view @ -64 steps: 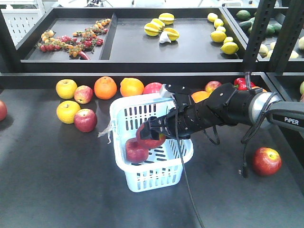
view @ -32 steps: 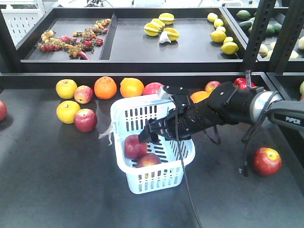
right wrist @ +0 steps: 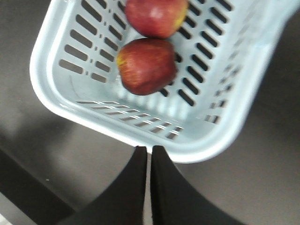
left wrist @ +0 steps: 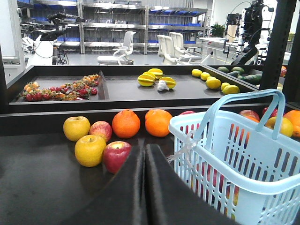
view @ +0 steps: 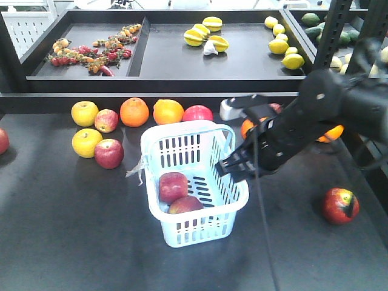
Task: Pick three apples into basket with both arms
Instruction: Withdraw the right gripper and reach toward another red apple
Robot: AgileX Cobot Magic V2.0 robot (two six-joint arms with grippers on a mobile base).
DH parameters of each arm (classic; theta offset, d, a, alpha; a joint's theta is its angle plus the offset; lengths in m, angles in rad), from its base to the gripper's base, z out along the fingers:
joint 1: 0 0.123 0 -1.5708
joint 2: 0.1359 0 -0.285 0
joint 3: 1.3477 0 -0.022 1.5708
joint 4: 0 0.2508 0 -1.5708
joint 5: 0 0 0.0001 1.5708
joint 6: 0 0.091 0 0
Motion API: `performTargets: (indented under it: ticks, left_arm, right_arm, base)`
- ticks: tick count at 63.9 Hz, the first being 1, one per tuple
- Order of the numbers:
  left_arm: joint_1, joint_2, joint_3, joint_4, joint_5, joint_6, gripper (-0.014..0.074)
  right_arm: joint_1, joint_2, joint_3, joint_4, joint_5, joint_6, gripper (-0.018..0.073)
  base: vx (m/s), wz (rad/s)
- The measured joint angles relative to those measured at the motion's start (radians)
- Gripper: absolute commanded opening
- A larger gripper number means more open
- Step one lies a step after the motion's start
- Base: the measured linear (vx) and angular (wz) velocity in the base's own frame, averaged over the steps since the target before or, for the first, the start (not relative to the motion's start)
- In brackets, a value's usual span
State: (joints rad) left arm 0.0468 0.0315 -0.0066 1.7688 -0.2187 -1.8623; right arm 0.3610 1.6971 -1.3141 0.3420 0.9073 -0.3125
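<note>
The pale blue basket stands mid-table with two dark red apples on its slotted floor. My right gripper hangs just outside the basket's right rim, shut and holding nothing. From the right wrist view the same two apples lie in the basket, beyond the shut right gripper. My left gripper is shut and empty, low over the table. A red apple sits just ahead to its left and the basket to its right.
More red apples lie at left and far right. Yellow apples, oranges and another red apple line the shelf edge behind the basket. A black perforated post stands at back right.
The right gripper let its apple go into the basket beside the first one. It then pulled back out to the right and shut.
</note>
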Motion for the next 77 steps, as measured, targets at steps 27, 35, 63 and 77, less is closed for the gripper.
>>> performTargets:
  ticks: [27,35,63,77]
  left_arm:
    - [0.0,0.0,0.0,0.0,0.0,0.0,-0.0008]
    - [0.0,0.0,0.0,0.0,0.0,0.0,-0.0008]
    - [0.0,0.0,0.0,0.0,-0.002,0.0,-0.0008]
    - [0.0,0.0,0.0,0.0,-0.003,0.0,-0.0008]
  right_arm:
    - [-0.366,-0.235,0.251,-0.125,-0.107,0.107,-0.0003]
    - [-0.493,-0.215,0.256,-0.134,-0.137,0.086,0.0056]
    - [-0.558,0.025,0.241,-0.149,-0.241,0.048,0.0697]
    - [-0.558,0.151,0.142,-0.171,-0.222,0.085,0.0691]
  base:
    - [0.0,0.0]
    - [0.0,0.0]
    - [0.0,0.0]
    - [0.0,0.0]
